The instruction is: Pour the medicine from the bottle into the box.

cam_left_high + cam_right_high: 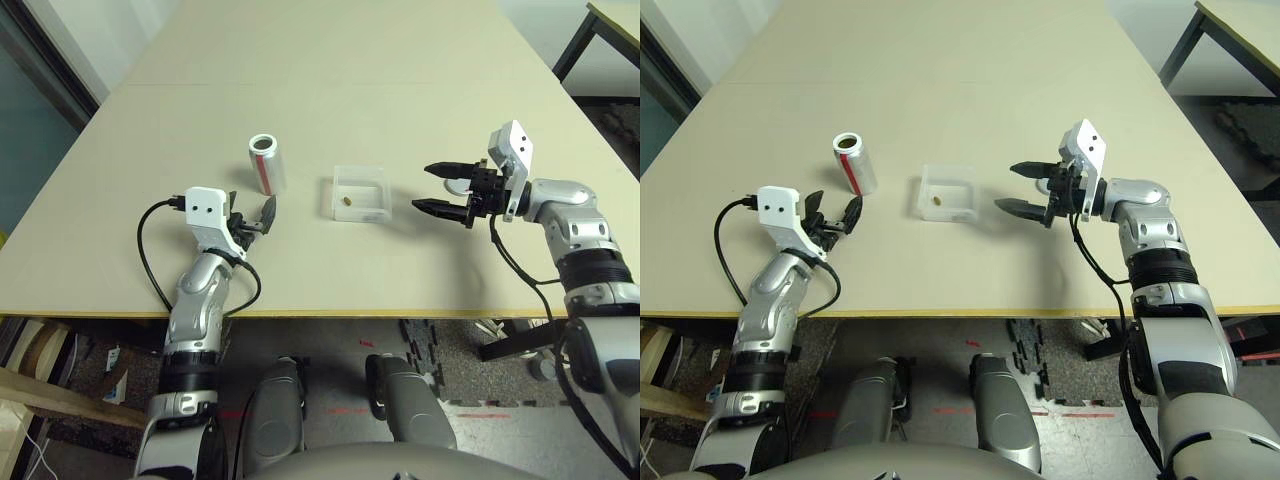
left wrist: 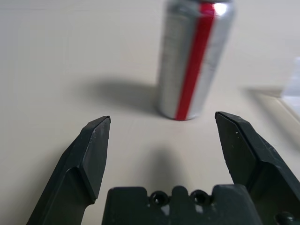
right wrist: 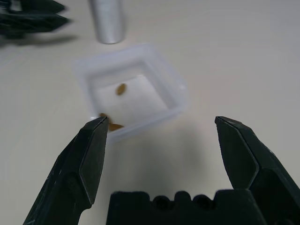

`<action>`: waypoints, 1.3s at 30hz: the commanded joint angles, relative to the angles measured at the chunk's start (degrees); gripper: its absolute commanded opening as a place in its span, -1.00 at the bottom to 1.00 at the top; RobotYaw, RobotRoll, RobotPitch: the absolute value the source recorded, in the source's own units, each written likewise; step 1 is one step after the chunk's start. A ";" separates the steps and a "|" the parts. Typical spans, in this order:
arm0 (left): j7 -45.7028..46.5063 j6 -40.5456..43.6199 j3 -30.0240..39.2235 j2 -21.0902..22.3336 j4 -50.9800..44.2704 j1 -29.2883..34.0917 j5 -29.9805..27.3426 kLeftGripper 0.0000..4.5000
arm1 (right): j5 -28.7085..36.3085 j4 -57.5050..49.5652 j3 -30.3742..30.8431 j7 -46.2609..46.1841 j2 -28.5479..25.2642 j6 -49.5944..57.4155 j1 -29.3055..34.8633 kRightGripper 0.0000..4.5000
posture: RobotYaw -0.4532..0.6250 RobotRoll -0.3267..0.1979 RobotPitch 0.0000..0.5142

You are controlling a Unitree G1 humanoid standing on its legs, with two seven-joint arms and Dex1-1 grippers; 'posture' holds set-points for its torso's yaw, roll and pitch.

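The pill (image 1: 347, 201) lies in the box (image 1: 362, 213) — pouring looks done; beside it stands the bottle (image 1: 267, 166), upright — both end effectors (image 2: 162, 115) (image 3: 161, 118) released.

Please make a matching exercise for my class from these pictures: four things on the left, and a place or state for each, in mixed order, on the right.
1. bottle
2. pill
3. left gripper
4. right gripper

A. inside the clear box
B. open, on the side of the box away from the bottle
C. standing upright on the table
D. open, nearest the bottle

Pairs: 1-C, 2-A, 3-D, 4-B
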 commanded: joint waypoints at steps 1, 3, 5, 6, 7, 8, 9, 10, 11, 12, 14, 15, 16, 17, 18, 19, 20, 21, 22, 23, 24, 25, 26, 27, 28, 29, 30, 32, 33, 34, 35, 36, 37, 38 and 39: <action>1.25 5.28 3.90 3.71 -3.46 0.35 -2.03 0.99 | -0.40 1.46 -2.06 -4.57 -0.50 1.09 -0.02 1.00 | -0.18 0.25 -0.43; 0.99 6.63 5.27 5.79 -3.53 -0.14 -2.80 0.99 | -0.57 1.72 -2.68 -6.88 -0.58 1.26 0.13 1.00 | -0.18 0.25 -0.43; 0.57 7.25 7.54 8.94 -1.78 -1.76 -3.47 0.99 | -0.86 1.91 -3.30 -9.45 -0.80 1.23 0.52 1.00 | -0.17 0.25 -0.43; 0.36 7.18 8.78 10.65 -0.24 -2.95 -3.70 0.99 | -1.09 1.94 -3.59 -10.68 -0.94 1.10 0.75 1.00 | -0.17 0.25 -0.43; 0.02 6.85 9.87 12.50 1.80 -4.39 -3.80 0.99 | -1.28 1.92 -3.94 -11.97 -1.05 1.08 0.96 1.00 | -0.17 0.25 -0.43; -0.29 6.44 10.56 13.91 3.64 -5.58 -3.83 0.99 | -1.42 1.89 -4.19 -13.00 -1.12 1.05 1.08 1.00 | -0.17 0.25 -0.43; -0.58 5.91 11.09 15.17 5.60 -6.77 -3.83 0.99 | -1.58 1.82 -4.41 -14.10 -1.17 1.02 1.19 1.00 | -0.17 0.25 -0.43; -0.93 5.44 11.66 16.66 8.26 -8.43 -3.82 0.99 | -1.85 1.77 -4.79 -15.88 -1.22 0.77 1.29 1.00 | -0.17 0.25 -0.43; -1.52 4.31 11.89 18.09 11.06 -9.95 -3.40 0.99 | -2.02 1.86 -5.31 -17.93 -1.20 0.77 1.29 1.00 | -0.18 0.25 -0.43; -2.05 3.13 11.94 19.40 13.67 -11.34 -2.85 0.99 | -2.13 2.02 -5.93 -20.15 -1.12 0.92 1.22 1.00 | -0.18 0.25 -0.42; -2.97 1.17 11.86 21.91 19.50 -14.75 -2.06 0.99 | -2.96 2.19 -6.83 -24.91 -1.32 0.51 1.35 1.00 | -0.20 0.25 -0.40; -3.34 0.29 11.70 22.62 21.45 -15.81 -1.83 0.99 | -3.23 2.15 -7.13 -26.39 -1.37 0.35 1.45 1.00 | -0.20 0.25 -0.40; -3.83 -0.51 11.53 23.29 23.55 -16.91 -1.69 0.99 | -3.31 2.08 -7.56 -27.91 -1.46 0.32 1.60 1.00 | -0.21 0.25 -0.39; -4.28 -1.28 11.37 23.86 25.51 -17.90 -1.49 0.99 | -3.32 2.00 -8.01 -29.31 -1.55 0.35 1.74 1.00 | -0.23 0.25 -0.37; -4.70 -2.25 11.10 24.62 27.95 -19.21 -1.12 0.99 | -3.38 1.84 -8.70 -31.20 -1.84 0.30 2.12 1.00 | -0.24 0.25 -0.35; -5.03 -3.08 10.88 25.20 29.93 -20.26 -0.87 0.99 | -3.46 1.70 -9.12 -32.51 -2.00 0.29 2.36 1.00 | -0.25 0.25 -0.34; -5.24 -4.18 10.71 25.93 32.71 -21.76 -0.51 0.99 | -3.52 1.50 -9.81 -34.16 -2.28 0.22 2.73 1.00 | -0.26 0.25 -0.32; -5.50 -5.11 10.55 26.53 35.09 -23.07 -0.22 0.99 | -3.62 1.40 -10.30 -35.51 -2.63 0.19 3.04 1.00 | -0.27 0.25 -0.32; -5.75 -6.08 10.36 27.12 37.55 -24.47 0.09 0.99 | -3.66 1.41 -10.79 -36.66 -3.04 0.05 3.32 1.00 | -0.28 0.25 -0.30; -6.00 -6.90 10.19 27.55 39.49 -25.54 0.32 0.99 | -3.69 1.40 -11.08 -37.46 -3.29 -0.03 3.49 1.00 | -0.28 0.25 -0.30; -6.15 -7.61 10.10 27.88 41.27 -26.53 0.45 0.99 | -3.71 1.34 -11.39 -38.05 -3.47 -0.09 3.68 1.00 | -0.29 0.25 -0.29; -6.28 -8.33 10.03 28.25 43.18 -27.60 0.61 0.99 | -3.77 1.31 -11.65 -38.64 -3.68 -0.14 3.84 1.00 | -0.30 0.25 -0.28; -6.42 -9.31 9.77 28.69 45.43 -28.85 1.03 0.99 | -3.86 1.36 -12.05 -39.47 -4.12 -0.47 4.21 1.00 | -0.31 0.25 -0.27; -6.56 -10.16 9.50 29.09 47.41 -29.96 1.37 0.99 | -3.85 1.45 -12.49 -40.19 -4.54 -0.78 4.56 1.00 | -0.32 0.25 -0.26; -6.73 -10.94 9.25 29.41 49.06 -30.83 1.61 0.99 | -3.86 1.49 -12.74 -40.69 -4.77 -0.98 4.76 1.00 | -0.33 0.25 -0.26; -6.75 -11.56 9.06 29.72 50.66 -31.74 1.76 0.99 | -3.70 1.35 -13.24 -41.14 -5.01 -1.36 5.14 1.00 | -0.34 0.25 -0.25; -6.80 -12.12 8.93 29.98 52.09 -32.54 1.83 0.99 | -3.64 1.26 -13.69 -41.58 -5.25 -1.59 5.49 1.00 | -0.35 0.25 -0.25; -6.90 -13.16 8.67 30.39 54.57 -33.87 2.04 0.99 | -3.41 1.15 -14.48 -42.48 -5.56 -2.03 5.98 1.00 | -0.37 0.25 -0.25; -6.87 -13.59 8.56 30.52 55.66 -34.44 2.14 0.99 | -3.17 1.12 -14.80 -42.71 -5.64 -2.03 6.13 1.00 | -0.37 0.25 -0.25; -6.83 -13.95 8.48 30.58 56.53 -34.87 2.20 0.99 | -3.00 1.05 -15.01 -42.76 -5.69 -2.02 6.25 1.00 | -0.37 0.25 -0.25; -6.81 -14.36 8.33 30.62 57.40 -35.30 2.34 0.99 | -2.97 1.01 -15.18 -42.70 -5.78 -2.03 6.43 1.00 | -0.38 0.25 -0.24; -6.78 -14.73 8.18 30.63 58.20 -35.72 2.49 0.99 | -3.00 1.06 -15.35 -42.66 -5.86 -2.02 6.54 1.00 | -0.39 0.25 -0.23; -6.77 -15.07 8.06 30.60 58.89 -36.08 2.61 0.99 | -2.98 1.15 -15.57 -42.69 -5.92 -2.10 6.68 1.00 | -0.39 0.25 -0.23; -6.79 -15.35 7.96 30.59 59.41 -36.36 2.72 0.99 | -2.96 1.24 -15.73 -42.71 -5.99 -2.16 6.76 1.00 | -0.39 0.25 -0.24; -6.79 -15.60 7.86 30.58 59.89 -36.65 2.81 0.99 | -2.95 1.39 -15.83 -42.72 -6.04 -2.23 6.71 1.00 | -0.39 0.25 -0.23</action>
